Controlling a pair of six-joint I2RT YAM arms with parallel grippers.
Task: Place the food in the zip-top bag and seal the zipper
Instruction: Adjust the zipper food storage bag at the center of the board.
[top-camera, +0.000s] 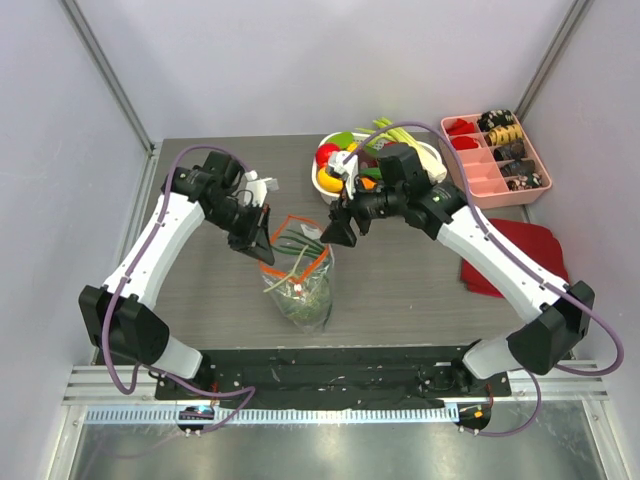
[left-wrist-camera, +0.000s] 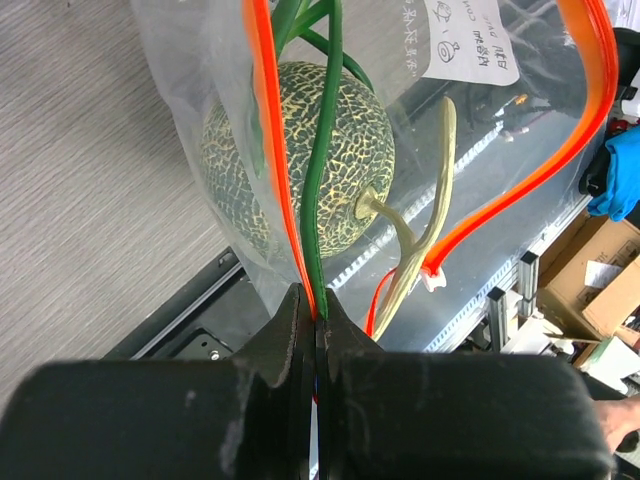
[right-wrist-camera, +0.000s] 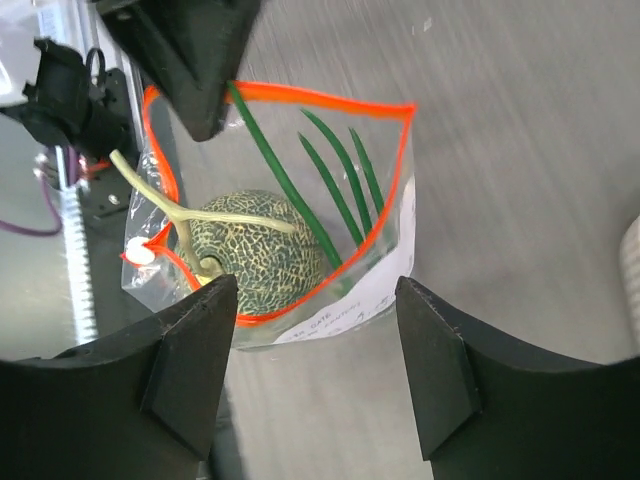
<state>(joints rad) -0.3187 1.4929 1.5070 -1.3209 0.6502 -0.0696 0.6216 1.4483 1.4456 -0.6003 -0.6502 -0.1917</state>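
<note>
Top view: the zip-top bag (top-camera: 300, 285) stands on the table (top-camera: 420, 290), slightly toward 7 o'clock from its centre, with its mouth facing up and gaping.

Zipper (left-wrist-camera: 270, 150): the orange-red strip is unsealed, and its two sides are spread into a loop.

Left gripper (top-camera: 262, 245): at 10 o'clock of the bag's mouth. The jaws are pressed together on the zipper strip, with a green blade caught alongside it (left wrist view).

Right gripper (right-wrist-camera: 315, 300): at 2 o'clock of the mouth, above it. The fingers stand wide apart with nothing between them, clear of the plastic.

Contents of the bag: a netted melon (left-wrist-camera: 300, 150) with a pale forked stem (right-wrist-camera: 175, 205) lies at the bottom. Long green blades (right-wrist-camera: 335, 190) lean against the inner wall. The white printed patch (left-wrist-camera: 470, 40) is on the side away from the left gripper.

Other items: a white bowl (top-camera: 432, 155) at 12 o'clock of the table holds a red fruit (top-camera: 326, 154) and further produce. A pink divided tray (top-camera: 478, 185) lies at 2 o'clock and a dark red cloth (top-camera: 520, 250) at 3 o'clock, both well apart from the bag.
</note>
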